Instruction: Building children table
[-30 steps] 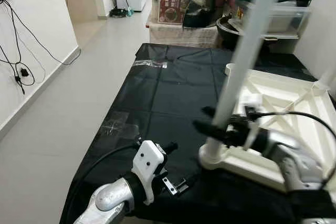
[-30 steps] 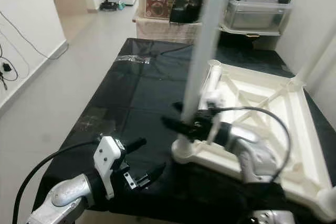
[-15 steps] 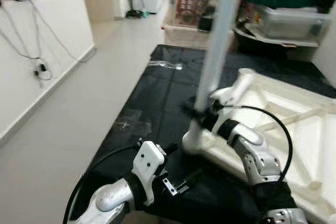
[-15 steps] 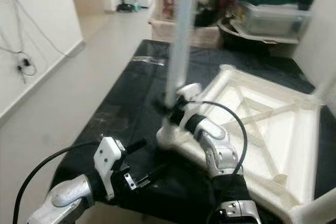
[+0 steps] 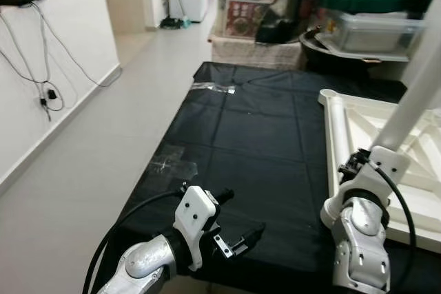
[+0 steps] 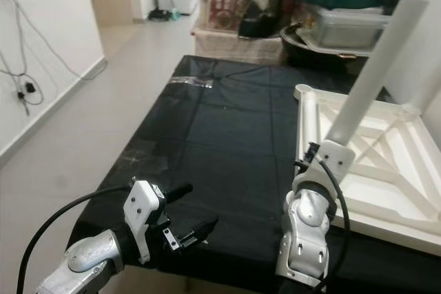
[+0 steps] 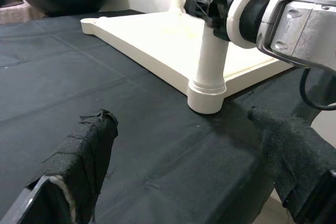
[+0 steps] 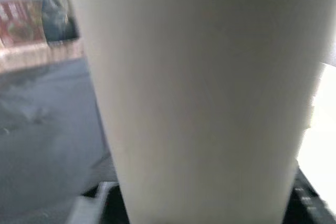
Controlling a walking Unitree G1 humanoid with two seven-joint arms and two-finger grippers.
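Two grippers, right gripper (image 7: 210, 6) clamped round white table leg (image 6: 372, 74), left gripper (image 5: 238, 228) spread wide, holding nothing

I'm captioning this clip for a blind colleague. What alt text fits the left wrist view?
The right gripper clasps a white table leg standing in the corner socket of an upside-down white tabletop on a black cloth. The left gripper's open, padded fingers frame the foreground.

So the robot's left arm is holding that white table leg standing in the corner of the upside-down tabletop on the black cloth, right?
Not quite: the right gripper holds the white table leg, as the left wrist view shows. The left gripper hovers open over the black cloth. The rest is right: the leg stands in the tabletop corner.
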